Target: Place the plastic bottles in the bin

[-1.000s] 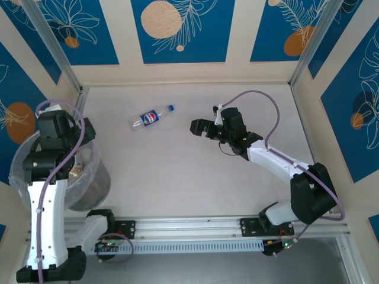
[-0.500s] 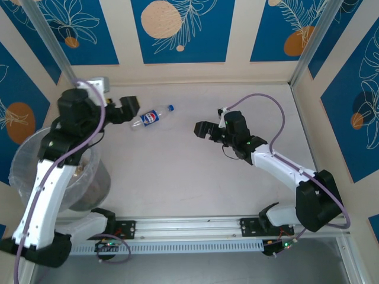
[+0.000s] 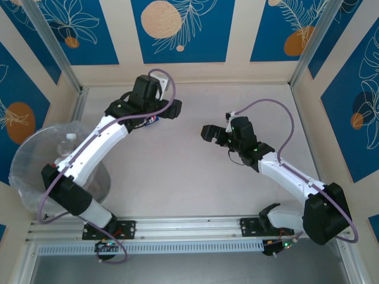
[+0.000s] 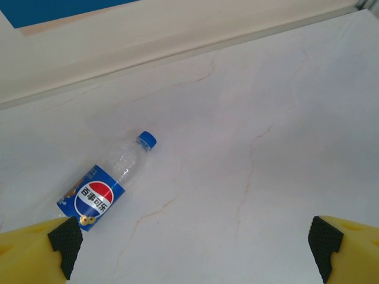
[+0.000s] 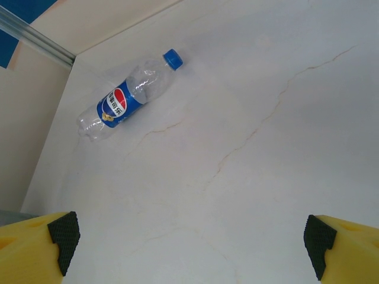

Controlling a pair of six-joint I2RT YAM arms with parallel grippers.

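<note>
A clear plastic bottle [image 4: 106, 183] with a blue label and blue cap lies on its side on the white table, also seen in the right wrist view [image 5: 127, 97]. From above, my left arm covers most of this bottle [image 3: 153, 120]. My left gripper [image 3: 153, 113] hovers over it, open and empty [image 4: 194, 248], with the bottle's base next to its left fingertip [image 4: 65, 239]. My right gripper [image 3: 218, 127] stands open and empty [image 5: 192, 248] at mid-table, well right of the bottle. The bin [image 3: 26, 177] stands at the left edge; another bottle [image 3: 70, 139] with a white cap shows inside.
Blue-and-cream panel walls [image 3: 183, 71] close in the table at the back and both sides. An aluminium rail [image 3: 189, 225] runs along the near edge. Bare white table [image 3: 177, 171] lies between the two arms.
My left arm has swung from over the bin to the back of the table, above the blue-label bottle. My right gripper has drifted slightly right and toward the near edge, still open.
</note>
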